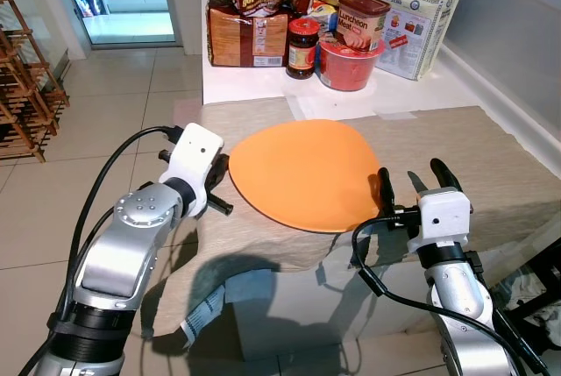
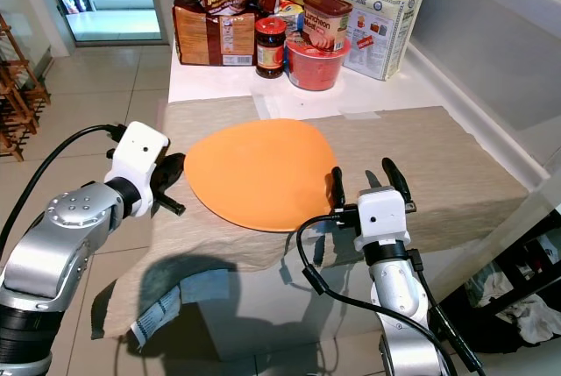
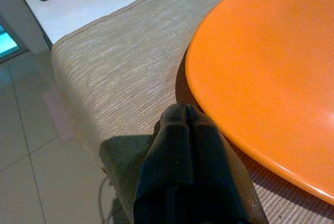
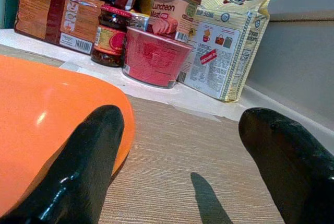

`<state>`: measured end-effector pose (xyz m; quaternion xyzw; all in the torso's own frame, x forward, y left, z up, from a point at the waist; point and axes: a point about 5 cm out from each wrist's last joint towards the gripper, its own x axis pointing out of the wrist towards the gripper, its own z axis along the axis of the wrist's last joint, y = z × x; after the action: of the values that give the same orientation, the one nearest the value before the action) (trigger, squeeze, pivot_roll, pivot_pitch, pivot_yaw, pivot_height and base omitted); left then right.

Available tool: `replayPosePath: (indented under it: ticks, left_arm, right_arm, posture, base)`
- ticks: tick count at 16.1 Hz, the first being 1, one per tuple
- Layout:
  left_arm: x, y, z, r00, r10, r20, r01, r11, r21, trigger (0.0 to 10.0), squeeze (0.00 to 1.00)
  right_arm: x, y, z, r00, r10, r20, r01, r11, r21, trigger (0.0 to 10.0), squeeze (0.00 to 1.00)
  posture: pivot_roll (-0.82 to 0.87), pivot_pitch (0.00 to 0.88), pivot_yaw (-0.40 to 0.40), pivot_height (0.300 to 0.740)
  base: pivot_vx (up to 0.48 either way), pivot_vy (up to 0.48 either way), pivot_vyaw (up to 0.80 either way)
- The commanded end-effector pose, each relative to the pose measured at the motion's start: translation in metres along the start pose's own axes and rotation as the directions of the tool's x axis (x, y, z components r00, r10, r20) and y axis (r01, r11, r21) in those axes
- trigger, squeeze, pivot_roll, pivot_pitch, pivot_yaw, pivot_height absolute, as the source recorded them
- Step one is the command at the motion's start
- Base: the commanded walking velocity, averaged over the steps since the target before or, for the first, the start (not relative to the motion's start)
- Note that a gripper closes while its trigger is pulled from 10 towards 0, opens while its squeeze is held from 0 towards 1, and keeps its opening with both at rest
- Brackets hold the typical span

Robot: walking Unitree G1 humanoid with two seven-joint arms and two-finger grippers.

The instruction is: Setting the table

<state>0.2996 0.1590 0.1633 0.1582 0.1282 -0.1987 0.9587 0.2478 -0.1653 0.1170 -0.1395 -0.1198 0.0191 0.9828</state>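
Currently, an orange plate [image 1: 302, 173] is seen lying flat on the beige cloth [image 1: 491, 161] of the bench, near its front edge. It is flanked by both claws: the left claw [image 1: 217, 185], clenched on nothing, sits just beside the left rim, while the right claw [image 1: 414, 185], released, stands at the near right rim. Either arm is judged equally near.
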Motion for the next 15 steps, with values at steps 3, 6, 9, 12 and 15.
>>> replayPosePath:
  ticks: [3,6,9,12,15]
  left_arm:
    - [-0.002,0.029,0.017,0.988,0.127,0.088,-0.135,0.986,0.093,10.0,0.0]
    - [-0.01,0.019,0.036,0.976,0.056,0.212,-0.059,0.998,0.006,10.0,0.0]
    - [-0.026,0.007,0.025,0.969,-0.02,0.245,0.033,0.998,-0.046,10.0,0.0]
    - [-0.039,0.0,0.012,0.964,-0.024,0.264,0.058,0.991,-0.121,10.0,0.0]
    - [-0.045,-0.009,0.009,0.958,-0.052,0.281,0.089,0.989,-0.121,10.0,0.0]
  right_arm:
    - [0.0,-0.003,-0.001,1.0,-0.006,-0.015,0.006,1.0,-0.012,10.0,0.0]
    - [0.001,-0.008,-0.001,1.0,-0.018,-0.012,0.018,0.999,-0.026,10.0,0.0]
    - [0.004,-0.01,-0.001,1.0,-0.021,-0.02,0.022,1.0,0.021,10.0,0.0]
    - [0.022,-0.029,0.011,0.998,-0.055,-0.023,0.059,0.978,0.2,10.0,0.0]
    - [0.029,-0.046,0.022,0.999,-0.046,0.001,0.044,0.962,0.271,10.0,0.0]
  posture:
    - [0.06,0.0,-0.017,0.74]
    - [0.07,0.0,-0.016,0.74]
    - [0.08,0.0,-0.023,0.74]
    - [0.1,0.0,-0.03,0.74]
    - [0.1,0.0,-0.037,0.74]
  base:
    - [0.0,0.0,0.0]
    - [0.0,0.0,0.0]
    - [0.0,0.0,0.0]
    - [0.0,0.0,0.0]
    - [0.0,0.0,0.0]
